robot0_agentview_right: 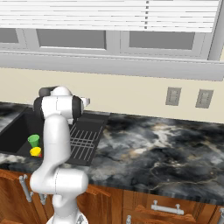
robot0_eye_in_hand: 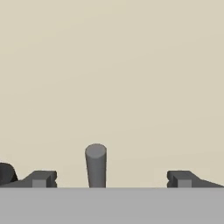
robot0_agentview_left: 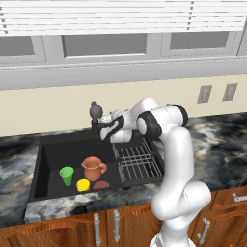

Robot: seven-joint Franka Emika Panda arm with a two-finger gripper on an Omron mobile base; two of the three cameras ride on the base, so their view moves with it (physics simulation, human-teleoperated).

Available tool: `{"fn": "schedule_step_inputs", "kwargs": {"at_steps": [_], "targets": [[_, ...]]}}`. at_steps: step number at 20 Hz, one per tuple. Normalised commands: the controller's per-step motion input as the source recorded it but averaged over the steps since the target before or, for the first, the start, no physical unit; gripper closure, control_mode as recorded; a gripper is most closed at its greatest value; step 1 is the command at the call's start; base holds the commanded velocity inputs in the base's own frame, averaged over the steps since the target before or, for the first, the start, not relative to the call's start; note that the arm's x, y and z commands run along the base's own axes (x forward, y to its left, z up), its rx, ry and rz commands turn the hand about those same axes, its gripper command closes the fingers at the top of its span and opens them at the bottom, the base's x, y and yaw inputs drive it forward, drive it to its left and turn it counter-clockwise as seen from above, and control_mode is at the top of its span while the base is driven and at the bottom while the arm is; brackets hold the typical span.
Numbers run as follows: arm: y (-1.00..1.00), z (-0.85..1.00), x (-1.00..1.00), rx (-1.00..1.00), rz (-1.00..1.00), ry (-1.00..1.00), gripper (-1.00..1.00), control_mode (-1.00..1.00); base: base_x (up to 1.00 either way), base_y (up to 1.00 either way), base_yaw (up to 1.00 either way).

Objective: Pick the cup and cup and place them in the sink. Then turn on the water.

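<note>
The pincer [robot0_eye_in_hand: 111,179] stands spread wide and empty, level with the faucet [robot0_agentview_left: 96,117] at the back of the sink [robot0_agentview_left: 48,159], and in the hand view a grey upright lever [robot0_eye_in_hand: 96,166] rises between the two finger tips [robot0_eye_in_hand: 43,178] without clearly touching either. Judged from this, both cups are placed and the tap is the step in hand. Main risk: the lever sits slightly toward one tip, so a sideways sweep could glance off its rounded top or push it the wrong way, leaving the water off. A second risk is the hand pressing on toward the cream wall behind the tap; whether it has room there cannot be told. Sink contents, all below and in front of the pincer: the green cup [robot0_agentview_left: 66,175] upright on the basin floor; the yellow cup [robot0_agentview_left: 83,185] beside it, apparently on its side; a terracotta jug [robot0_agentview_left: 92,169] upright to the right of the green cup and just behind the yellow one; a small reddish-brown item [robot0_agentview_left: 101,185] beside the yellow cup. The wire rack [robot0_agentview_left: 137,161] is bare. No stream is seen running.
</note>
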Motion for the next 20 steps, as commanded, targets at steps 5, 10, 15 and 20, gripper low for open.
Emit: {"fn": "schedule_step_inputs", "kwargs": {"at_steps": [5,10,15,20], "targets": [[0.00,-0.01,0.05,0.00,0.00,0.00,-1.00,-1.00,0.00,0.00,0.00],[0.00,-0.01,0.01,0.00,0.00,0.00,-1.00,-1.00,0.00,0.00,0.00],[0.00,-0.01,0.00,0.00,-0.02,0.00,-1.00,-1.00,0.00,0.00,0.00],[-0.01,0.00,0.00,0.01,-0.05,0.00,-1.00,-1.00,0.00,0.00,0.00]]}}
